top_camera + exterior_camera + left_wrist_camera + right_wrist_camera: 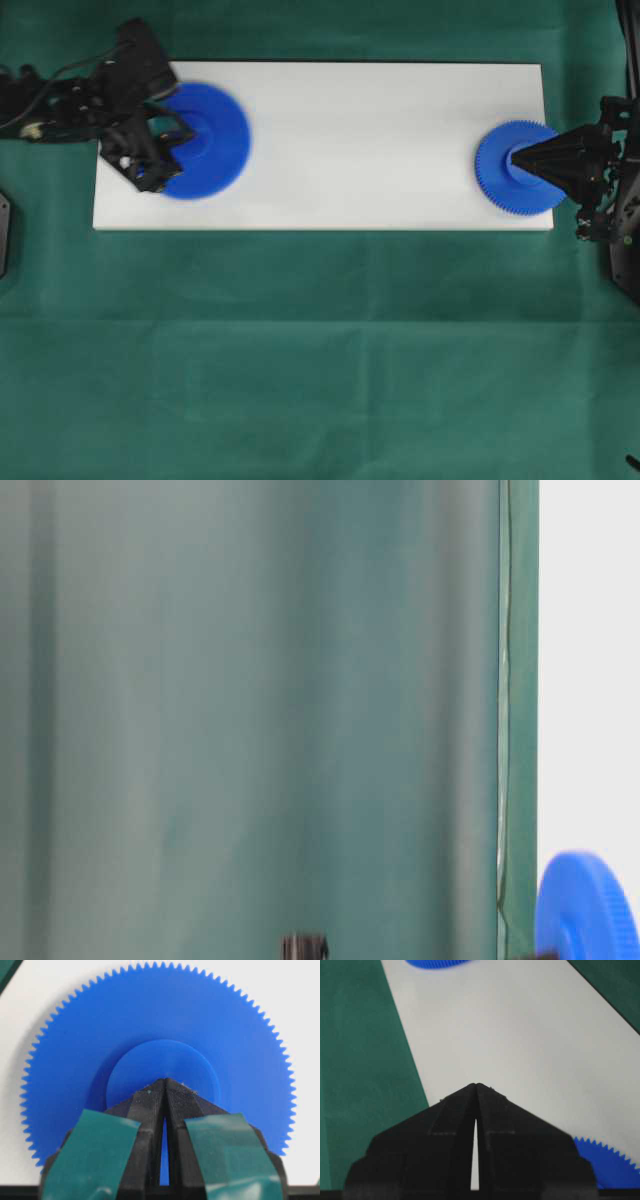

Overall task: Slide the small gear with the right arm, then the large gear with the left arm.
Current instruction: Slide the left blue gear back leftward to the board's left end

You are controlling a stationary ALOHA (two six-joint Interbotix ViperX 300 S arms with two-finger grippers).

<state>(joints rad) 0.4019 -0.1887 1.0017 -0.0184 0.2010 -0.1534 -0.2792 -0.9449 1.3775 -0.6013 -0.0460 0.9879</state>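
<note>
The large gear [210, 140], a wide blue toothed disc, lies at the left end of the white board [350, 140] and looks smeared in the overhead view. My left gripper [184, 131] is shut, with its pointed tips resting on the raised hub. The left wrist view has the same tips [165, 1080] together on the hub of the large gear [160, 1015]. The small gear [500, 180] lies at the board's right end. My right gripper [514, 157] is shut and points over its hub. In the right wrist view the gripper [476, 1084] holds nothing, and the small gear's [612, 1162] teeth peek out beneath it.
The white board [520, 1035] lies on a green cloth [320, 350] that covers the table. Between the two gears the board's middle stretch is bare. The far large gear's edge [437, 963] shows at the top of the right wrist view.
</note>
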